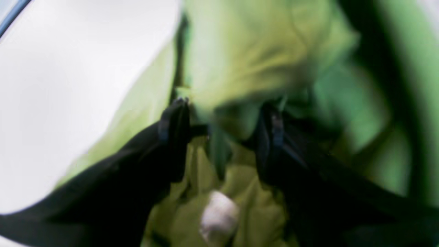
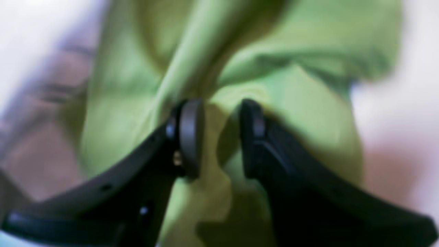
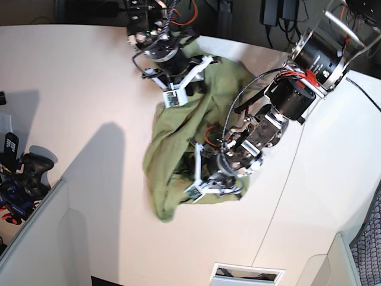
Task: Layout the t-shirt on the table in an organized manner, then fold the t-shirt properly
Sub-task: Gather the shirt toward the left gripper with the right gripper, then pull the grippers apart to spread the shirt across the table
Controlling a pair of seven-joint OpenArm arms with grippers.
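Base view shows us the large white smooth table (image 3: pixel 77 89), and near its middle lies the olive-green cotton t-shirt (image 3: pixel 172 143), crumpled in a long wrinkled heap. We use this t-shirt as our landmark. At its far end the right gripper (image 3: pixel 178 80) is raised well above the table. At its near end the left gripper (image 3: pixel 205 179) moves a little above the table.

From the right wrist view, the black jaws of the right gripper (image 2: pixel 216 133) stand partly apart, with a fold of green cloth between them. From the left wrist view, the left gripper (image 1: pixel 223 130) has wider jaws, and bunched cloth fills the gap; the picture is blurred.
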